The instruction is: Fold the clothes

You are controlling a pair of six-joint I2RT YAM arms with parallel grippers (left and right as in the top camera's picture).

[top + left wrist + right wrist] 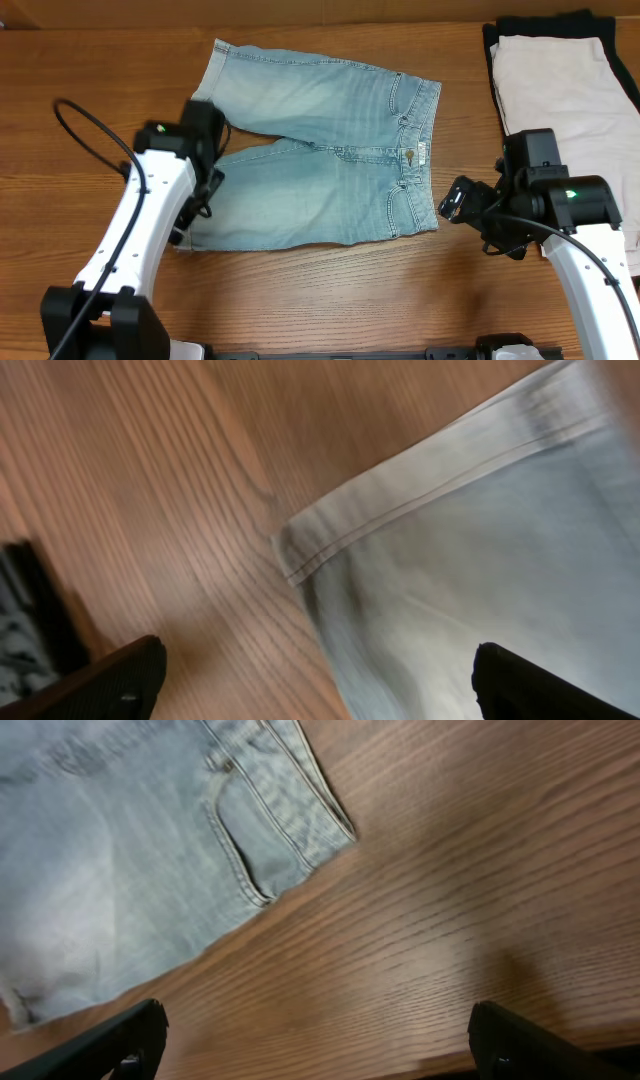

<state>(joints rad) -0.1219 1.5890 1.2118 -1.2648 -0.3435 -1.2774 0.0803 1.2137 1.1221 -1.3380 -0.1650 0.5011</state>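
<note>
The desk [330,290] is brown wood, smooth, with a clear grain and a faint sheen. The shorts [320,150] are faded blue denim, matt, with stitched seams and a brassy metal button [409,155]. The folded garment [560,80] is pale matt cloth. The left arm [140,235] and right arm [595,275] have smooth white plastic shells.

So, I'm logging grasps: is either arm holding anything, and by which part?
Nothing held. Left gripper, jaws open, over the shorts' hem corner; right gripper, jaws open, over the table beside the waistband.
</note>
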